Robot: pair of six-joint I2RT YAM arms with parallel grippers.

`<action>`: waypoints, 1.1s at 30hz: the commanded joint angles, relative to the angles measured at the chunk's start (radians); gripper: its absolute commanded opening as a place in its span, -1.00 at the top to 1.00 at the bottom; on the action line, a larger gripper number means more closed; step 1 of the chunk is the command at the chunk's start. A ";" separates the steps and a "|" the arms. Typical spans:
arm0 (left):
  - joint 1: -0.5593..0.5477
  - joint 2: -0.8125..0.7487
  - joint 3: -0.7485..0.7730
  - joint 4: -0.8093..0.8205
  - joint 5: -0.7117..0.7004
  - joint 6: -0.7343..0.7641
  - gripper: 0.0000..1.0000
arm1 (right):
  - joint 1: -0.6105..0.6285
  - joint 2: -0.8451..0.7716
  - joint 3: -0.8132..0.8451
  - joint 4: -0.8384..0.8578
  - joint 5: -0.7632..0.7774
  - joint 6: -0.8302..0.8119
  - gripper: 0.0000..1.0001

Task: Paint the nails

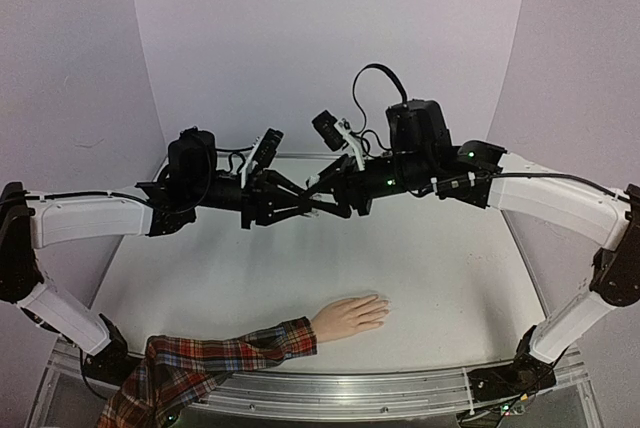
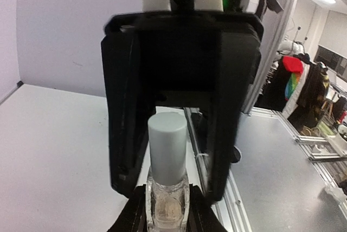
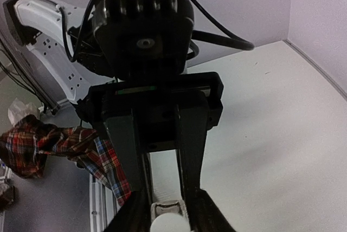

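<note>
While left gripper point(image 2: 168, 218) clamps bottle point(image 2: 167, 202) (any print blurred), right gripper point(image 3: 169, 213) flanks cap point(image 2: 167, 140).

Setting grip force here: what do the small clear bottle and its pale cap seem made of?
The small clear bottle: see-through and glossy, so glass or hard clear plastic; cannot tell which. The pale grey cylindrical cap: opaque, smooth, matte, probably moulded plastic.

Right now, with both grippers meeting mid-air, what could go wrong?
1. The right gripper is open around the bottle cap, seemingly off-centre; closing could tilt the clear bottle in the left gripper.
2. The bottle is held high above the table; a slip while uncapping could drop or spill it.
</note>
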 commanded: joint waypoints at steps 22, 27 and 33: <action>-0.205 -0.025 0.061 -0.008 -1.036 0.203 1.00 | 0.053 0.074 0.173 -0.066 0.647 0.449 0.33; -0.206 -0.031 0.061 -0.004 -1.012 0.183 1.00 | 0.054 0.094 0.196 -0.066 0.615 0.422 0.37; -0.204 -0.059 0.049 -0.007 -0.874 0.177 1.00 | 0.052 0.079 0.187 -0.054 0.550 0.341 0.74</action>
